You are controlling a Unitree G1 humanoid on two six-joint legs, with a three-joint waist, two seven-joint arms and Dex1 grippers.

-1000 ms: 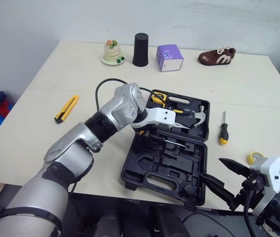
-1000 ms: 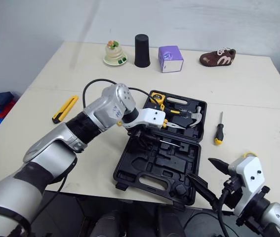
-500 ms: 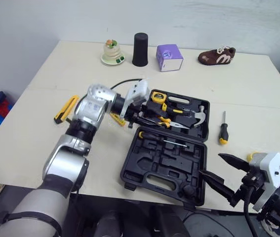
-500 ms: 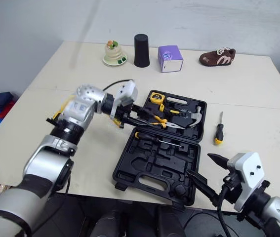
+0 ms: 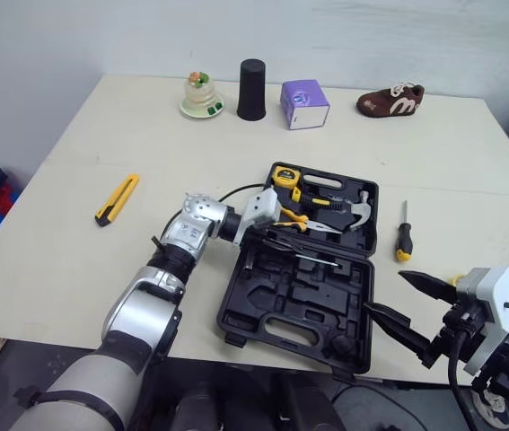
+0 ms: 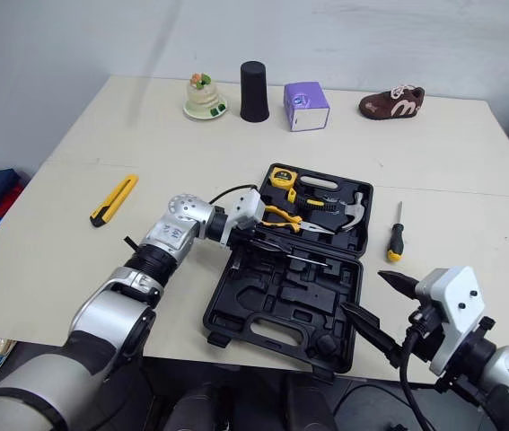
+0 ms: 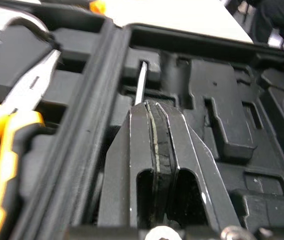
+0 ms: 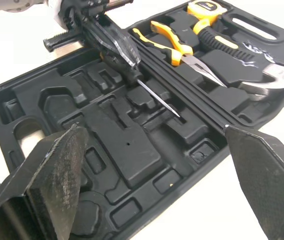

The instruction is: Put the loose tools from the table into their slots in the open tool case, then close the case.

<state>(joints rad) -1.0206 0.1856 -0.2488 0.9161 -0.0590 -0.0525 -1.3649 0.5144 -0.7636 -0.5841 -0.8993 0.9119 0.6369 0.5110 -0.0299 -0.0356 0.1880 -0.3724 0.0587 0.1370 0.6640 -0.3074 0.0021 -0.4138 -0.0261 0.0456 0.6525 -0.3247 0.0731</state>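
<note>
My left gripper (image 7: 152, 107) lies low in the near half of the open tool case (image 5: 299, 305). Its fingers (image 7: 172, 145) are pressed together over a slim screwdriver (image 8: 158, 98), whose shaft pokes out past the tips. I cannot tell whether I actually pinch it. My right gripper (image 5: 384, 292) hangs spread wide by the case's near right corner, touching nothing. A second screwdriver (image 5: 404, 235) lies just right of the case, and a yellow box cutter (image 5: 117, 198) well left. No label is legible.
</note>
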